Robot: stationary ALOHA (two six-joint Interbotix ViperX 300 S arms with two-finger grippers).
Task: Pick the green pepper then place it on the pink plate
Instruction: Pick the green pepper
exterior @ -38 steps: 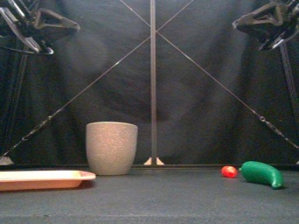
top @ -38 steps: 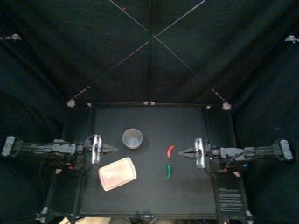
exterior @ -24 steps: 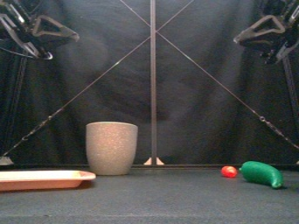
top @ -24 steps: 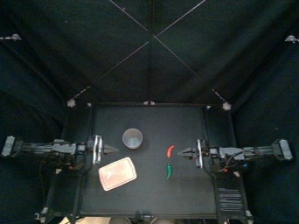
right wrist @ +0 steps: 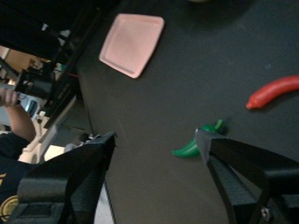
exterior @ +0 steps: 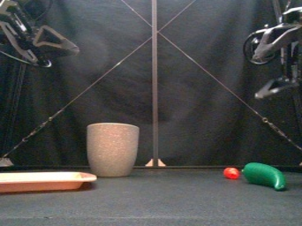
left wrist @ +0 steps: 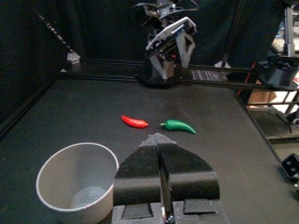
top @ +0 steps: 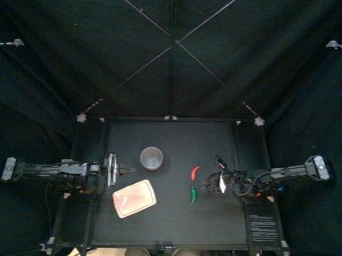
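The right arm has dipped and turned inward since the earlier frame. This aims the right gripper (right wrist: 162,144), jaws spread wide, at the green pepper (top: 195,194), presumably to straddle it for the pick. The pepper lies flat on the counter (top: 174,135) to the right of the pink plate (top: 134,199), apart from it. A red chilli (top: 195,172) lies to the plate's back-right. The left gripper (left wrist: 163,156), jaws pressed together, is parked back-left of the plate, out of the way.
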